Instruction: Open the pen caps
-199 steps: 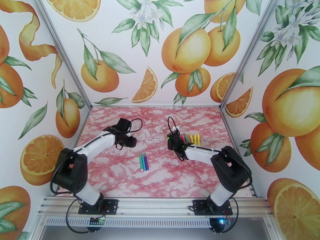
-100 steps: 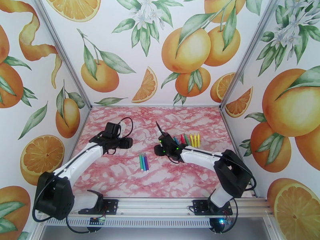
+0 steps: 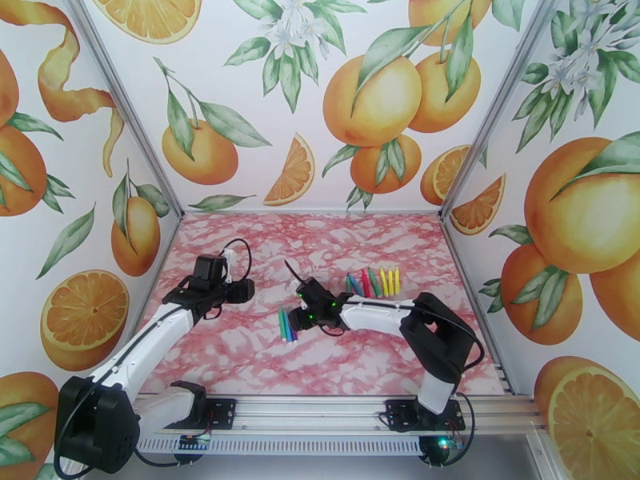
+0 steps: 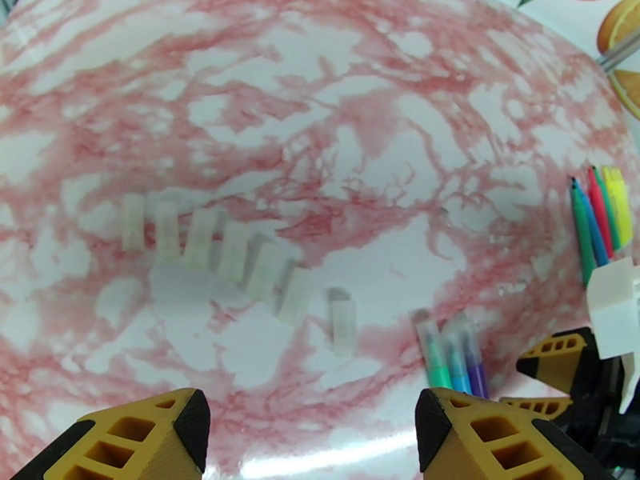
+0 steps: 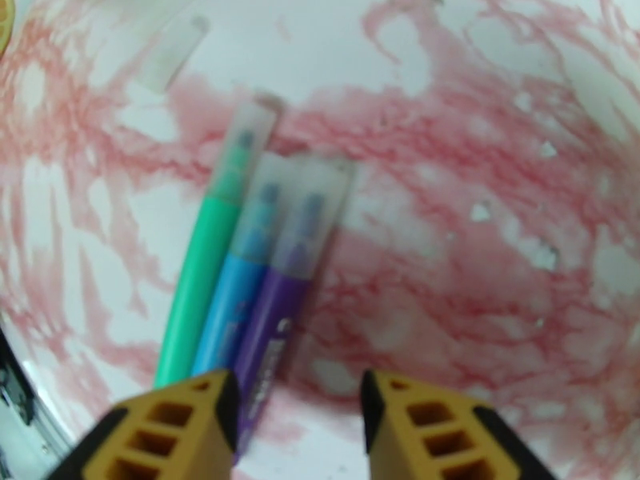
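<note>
Three pen caps (image 5: 264,198) are left to pull. They are clear sleeves still seated on the green pen (image 5: 196,266), the blue pen (image 5: 232,306) and the purple pen (image 5: 276,322), which lie touching side by side on the worktop (image 5: 480,274). Your right claw (image 5: 296,398) hangs over their rear ends, so the step in hand looks like picking one up. Take the purple pen, because it has bare worktop on its outer side. Straddle its barrel alone, well back from the cap, so the fingers don't pinch the blue pen along with it. Line the claw up square to the barrel before you close, since a skewed grip is likely to roll the pen away. Then lift it clear and offer the capped end to your left claw (image 4: 310,410), pulling straight along the pen's axis. The right claw is released and about half spread, grasping nothing. The purple pen's tail lies just beside its left finger, and I cannot tell whether they touch. The left claw is spread wide and empty above the row of loose caps (image 4: 234,251), with the uncapped pens (image 4: 596,218) well off to the side.
</note>
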Controlling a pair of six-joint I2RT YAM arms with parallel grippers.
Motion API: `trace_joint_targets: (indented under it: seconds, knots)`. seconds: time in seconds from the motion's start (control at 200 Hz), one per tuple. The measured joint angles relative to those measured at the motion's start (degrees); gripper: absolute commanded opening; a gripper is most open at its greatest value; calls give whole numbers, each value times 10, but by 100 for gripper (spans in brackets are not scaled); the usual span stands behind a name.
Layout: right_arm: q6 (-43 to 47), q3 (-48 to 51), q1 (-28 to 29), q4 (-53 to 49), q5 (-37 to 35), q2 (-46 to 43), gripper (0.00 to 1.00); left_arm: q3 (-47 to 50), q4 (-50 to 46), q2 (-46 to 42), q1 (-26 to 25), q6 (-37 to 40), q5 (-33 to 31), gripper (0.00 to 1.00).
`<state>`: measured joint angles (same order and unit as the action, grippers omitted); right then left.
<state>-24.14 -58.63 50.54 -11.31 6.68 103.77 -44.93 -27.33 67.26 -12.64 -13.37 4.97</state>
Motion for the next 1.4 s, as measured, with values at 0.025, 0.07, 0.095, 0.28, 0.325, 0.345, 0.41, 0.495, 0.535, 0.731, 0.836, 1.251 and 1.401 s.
trace_joint_targets:
  seconds: [0.025, 0.07, 0.095, 0.28, 0.325, 0.345, 0.41, 0.495, 0.535, 0.731, 0.836, 1.251, 1.401]
  knots:
    - [0, -1, 1, -2, 0, 1, 46, 1, 2, 0, 0, 0, -1, 72]
    - [0, -3, 1, -4, 0, 4, 46, 2, 3, 0, 0, -1, -1, 71]
    - [0, -4, 2, -5, 0, 5, 46, 3, 3, -1, 0, -2, -2, 72]
    - [-3, -8, 10, -7, 0, 13, 46, 15, 6, -7, 0, -2, -3, 72]
    - [-4, -9, 12, -7, 0, 16, 46, 18, 6, -10, 0, -2, -3, 72]
    - [-5, -9, 13, -7, 0, 18, 46, 19, 6, -10, 0, -2, -3, 72]
    - [-5, -10, 16, -7, 2, 23, 45, 20, 8, -11, 0, -2, -3, 72]
    - [-6, -12, 18, -8, 2, 25, 45, 22, 10, -11, 0, -2, -3, 72]
    - [-7, -15, 19, -10, 2, 26, 44, 22, 10, -11, 0, -2, -3, 72]
    - [-14, -18, 22, -24, -10, 28, 39, 22, 19, -11, 0, -2, -2, 73]
    - [-13, -25, 27, -43, -33, 28, 38, 22, 20, -9, 0, -2, 0, 72]
    - [-13, -49, 46, -94, -111, 40, 29, 24, 38, -5, 0, -24, 14, 73]
    - [-13, -54, 49, -101, -121, 45, 24, 25, 46, 3, 0, -33, 24, 73]
